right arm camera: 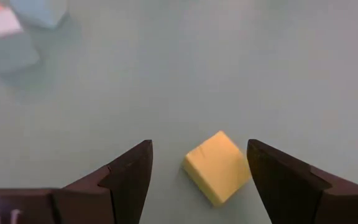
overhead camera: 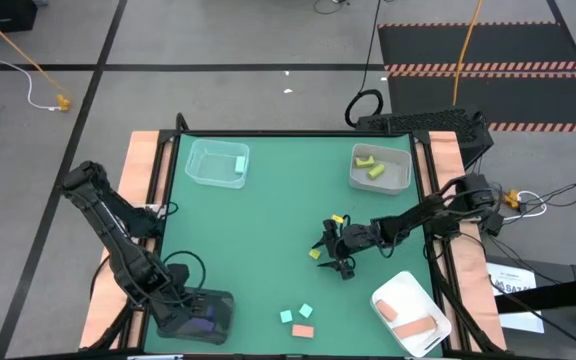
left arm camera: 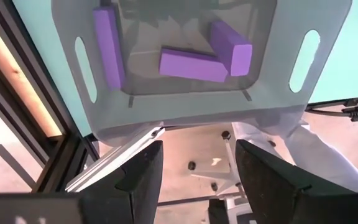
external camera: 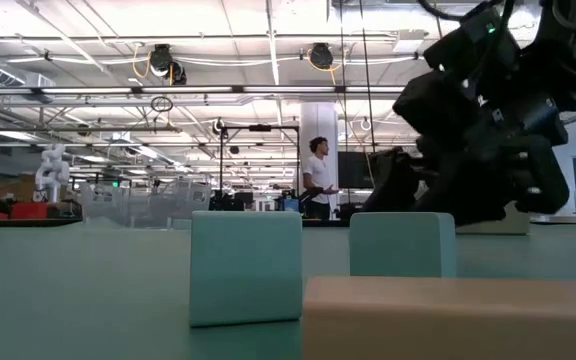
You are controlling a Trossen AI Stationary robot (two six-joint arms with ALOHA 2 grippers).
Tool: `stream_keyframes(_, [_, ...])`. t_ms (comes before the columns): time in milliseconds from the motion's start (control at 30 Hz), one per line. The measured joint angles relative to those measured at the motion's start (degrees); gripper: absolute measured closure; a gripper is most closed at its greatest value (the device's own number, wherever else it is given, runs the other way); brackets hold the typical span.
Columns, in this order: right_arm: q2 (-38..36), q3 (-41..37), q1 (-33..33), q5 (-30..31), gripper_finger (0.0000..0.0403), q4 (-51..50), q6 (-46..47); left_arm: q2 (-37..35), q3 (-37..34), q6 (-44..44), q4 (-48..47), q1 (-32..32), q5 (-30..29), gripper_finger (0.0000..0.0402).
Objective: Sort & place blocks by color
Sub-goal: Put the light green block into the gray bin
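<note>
Three purple blocks (left arm camera: 191, 64) in dark tray (left arm camera: 166, 118).

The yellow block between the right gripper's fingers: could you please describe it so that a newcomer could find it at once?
Start at the green table and follow the right arm in to the right gripper, near the table's middle. The yellow block lies on the mat between its open fingers. A second yellow block lies just beyond the gripper, outside the fingers; the teal blocks sit far nearer the front edge.
</note>
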Motion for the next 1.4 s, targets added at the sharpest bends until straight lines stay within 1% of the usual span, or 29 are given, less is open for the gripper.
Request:
stream_keyframes(267, [4.0, 1.3, -0.1, 0.7, 0.0151, 1.1, -0.5, 0.0, 0.0, -0.1, -0.3, 0.0, 0.0, 0.0199])
stream_keyframes(333, [4.6, 2.0, -0.1, 2.3, 0.0151, 0.8, -0.6, 0.0, 0.0, -0.2, -0.3, 0.0, 0.0, 0.0199])
stream_keyframes(433, [4.6, 2.3, -0.4, 4.6, 0.0152, 0.3, -0.9, 0.0, 0.0, -0.6, -0.3, 0.0, 0.0, 0.0199])
stream_keyframes(700, [4.6, 2.3, -2.1, 4.4, 0.0152, 0.2, -0.2, 0.0, 0.0, -0.7, -0.4, 0.0, -0.4, 0.0199])
stream_keyframes(867, [4.7, 2.3, -2.4, 5.0, 0.0152, 2.6, 4.5, 0.0, 0.0, -0.6, -0.4, 0.0, -3.0, 0.0199])
stream_keyframes(1133, [4.9, 2.3, -2.3, 5.3, 0.0152, 3.5, 12.6, 0.0, 0.0, -0.7, -0.5, 0.0, -3.9, 0.0199])
stream_keyframes(1267, [5.3, 2.3, -2.2, 10.5, 0.0153, 3.8, 17.2, 0.0, 0.0, -0.9, -0.7, 0.1, -4.0, 0.0199])
stream_keyframes(1400, [6.5, 2.3, -2.3, 11.0, 0.0176, 3.9, 21.5, 0.0, 0.0, -1.5, -0.7, 0.1, -4.0, 0.0199])
